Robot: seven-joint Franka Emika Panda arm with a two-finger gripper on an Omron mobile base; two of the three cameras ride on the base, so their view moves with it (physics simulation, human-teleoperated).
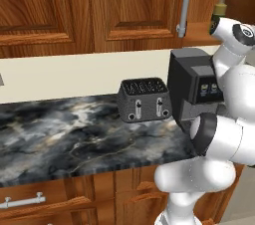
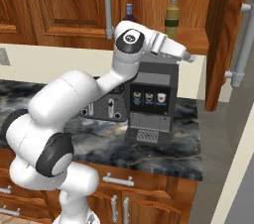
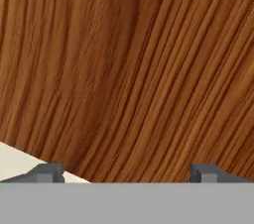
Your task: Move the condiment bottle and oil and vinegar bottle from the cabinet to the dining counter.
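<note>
Facing close wood grain, my jaws (image 3: pixel 127 172) stand wide apart with nothing between them, their dark tips at the bottom of the hand view against the cabinet (image 2: pixel 59 5). In the upper middle of the right base view the cabinet's open shelf has bare room to the right of the bottles, up to the swung-out door (image 2: pixel 221 39) at the frame's right edge. The oil and vinegar bottle (image 2: pixel 172 17), slim, olive-yellow, with a thin grey spout, stands upright there; the condiment bottle (image 2: pixel 129 14), dark with a blue cap, stands to its left, partly behind my arm. Below sits the veined black marble table (image 1: pixel 74 134) with a ribbed grey toaster (image 1: pixel 144 99) and a boxy dark coffee machine (image 2: pixel 151 99).
</note>
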